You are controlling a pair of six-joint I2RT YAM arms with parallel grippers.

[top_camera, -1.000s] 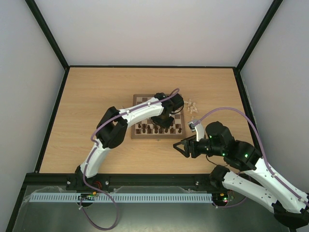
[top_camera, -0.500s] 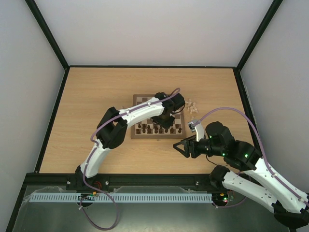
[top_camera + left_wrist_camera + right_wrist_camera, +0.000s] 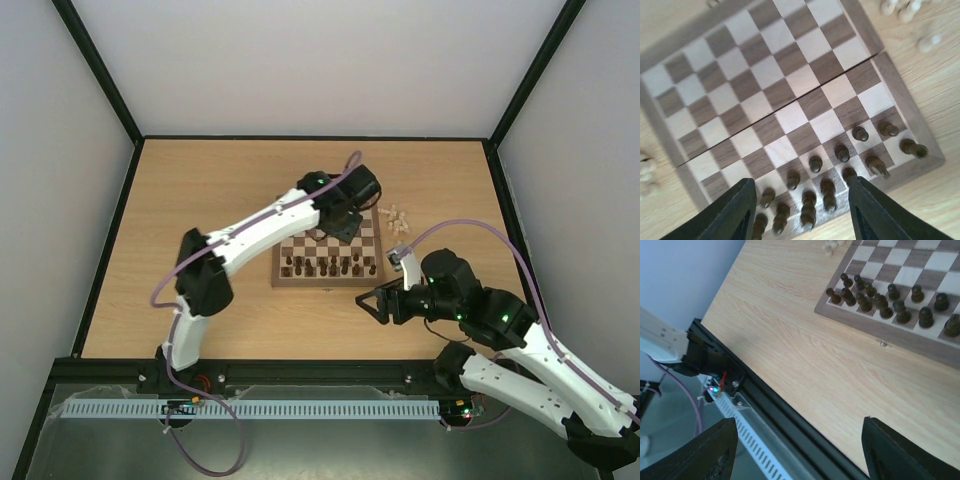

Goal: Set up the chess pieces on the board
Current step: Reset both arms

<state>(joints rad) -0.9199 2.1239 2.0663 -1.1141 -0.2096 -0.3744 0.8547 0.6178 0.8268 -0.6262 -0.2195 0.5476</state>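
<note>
- Your left gripper (image 3: pixel 801 182) has pulled away from the near rows, where it hung a second ago. It now sits over the far half of the board (image 3: pixel 300 240), jaws apart and holding nothing.
- The board lies mid-surface. The dark chess pieces (image 3: pixel 325 266) stand in its two near rows, and the far rows are bare. That withdrawal suggests a dark piece was just released and the dark side is likely about finished.
- The pale chess pieces (image 3: pixel 398 220) wait in two loose clusters on the surface, one beside the board's right side and one beside its left. They probably come next.
- Your right gripper (image 3: pixel 368 303) has barely moved. It hovers near the board's near right corner, jaws apart and empty.
</note>
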